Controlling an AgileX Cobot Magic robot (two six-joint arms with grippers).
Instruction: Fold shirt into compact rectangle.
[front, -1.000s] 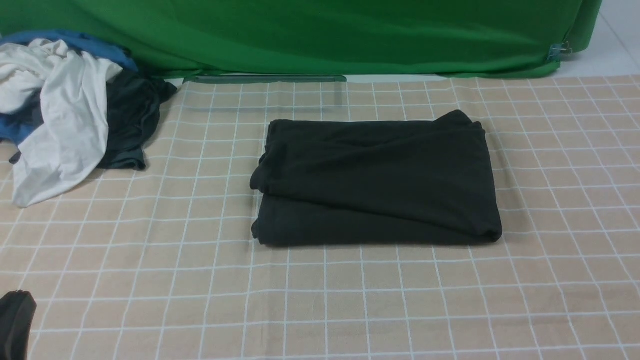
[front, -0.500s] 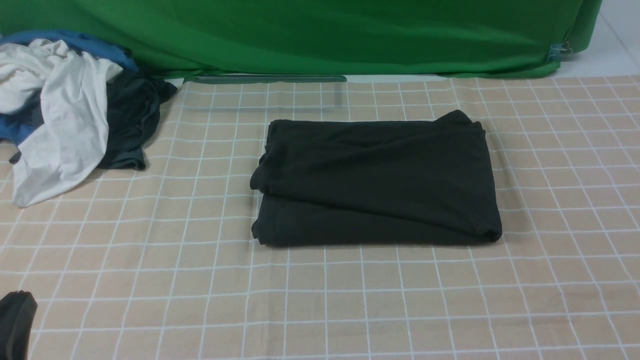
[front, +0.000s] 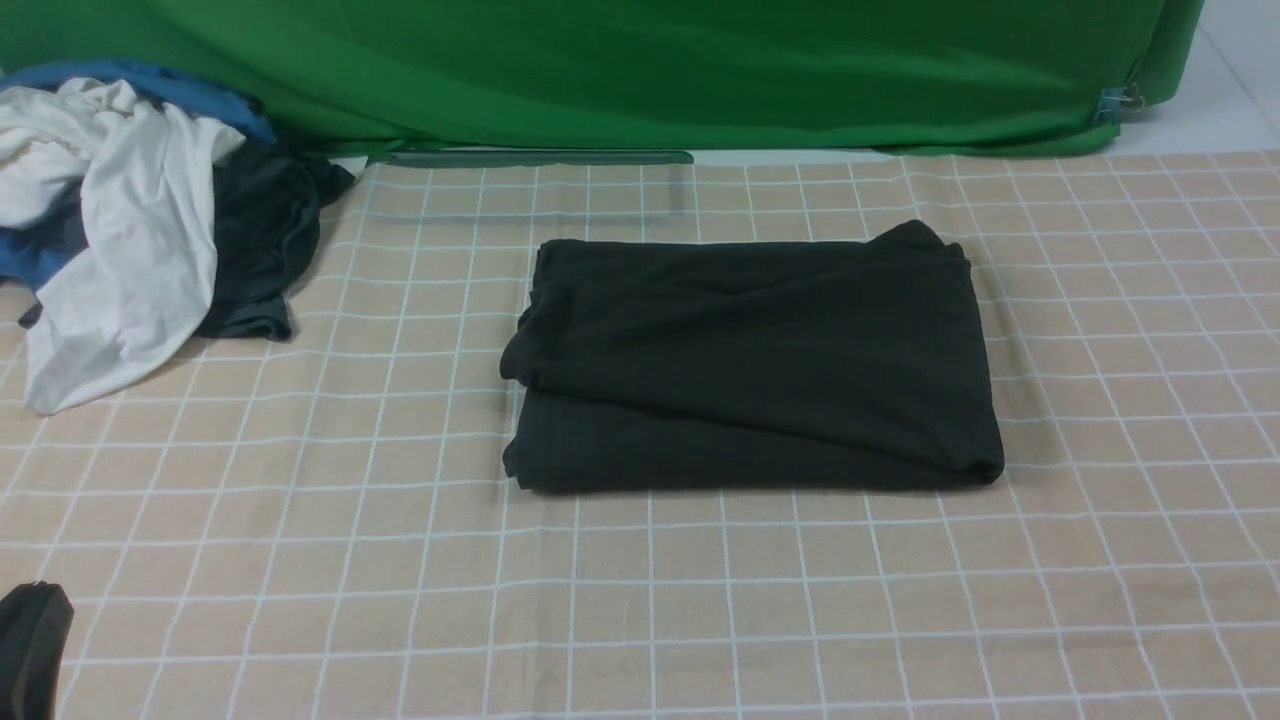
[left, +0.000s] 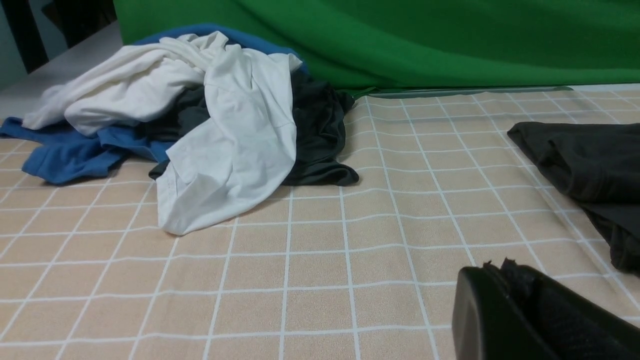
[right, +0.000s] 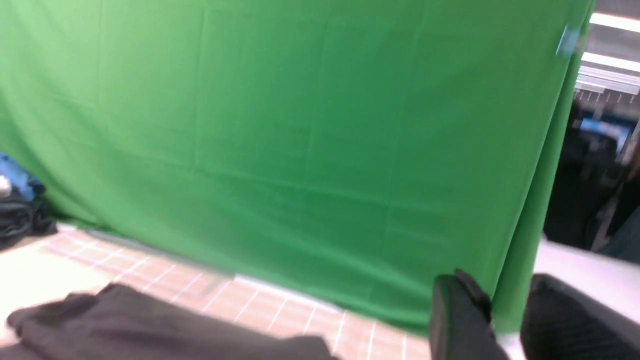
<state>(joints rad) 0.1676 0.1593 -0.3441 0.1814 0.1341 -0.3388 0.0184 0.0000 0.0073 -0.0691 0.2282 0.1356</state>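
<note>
Item: the shirt, black, lying folded as a near-rectangular bundle at the middle of the table, on the checked cloth, touched by neither arm. Your left end effector sits low at the near left corner of the table, well apart from the shirt, jaws closed on nothing. Your right end effector is raised and aimed at the green backdrop, jaws parted with only a narrow gap and nothing between them. Condition of item: the fold looks complete or nearly so, though the left edge shows two offset layers and the far right corner bulges upward. Adjacent stock: a loose pile of clothes, white, blue and dark, at the far left, apart from the shirt. Risks for you to note: any further tug at the offset left edge could drag the top layer and open the bundle; a low sweep of the left arm across the table could catch the cloth and shift the shirt; reaching leftward could snag the pile.
</note>
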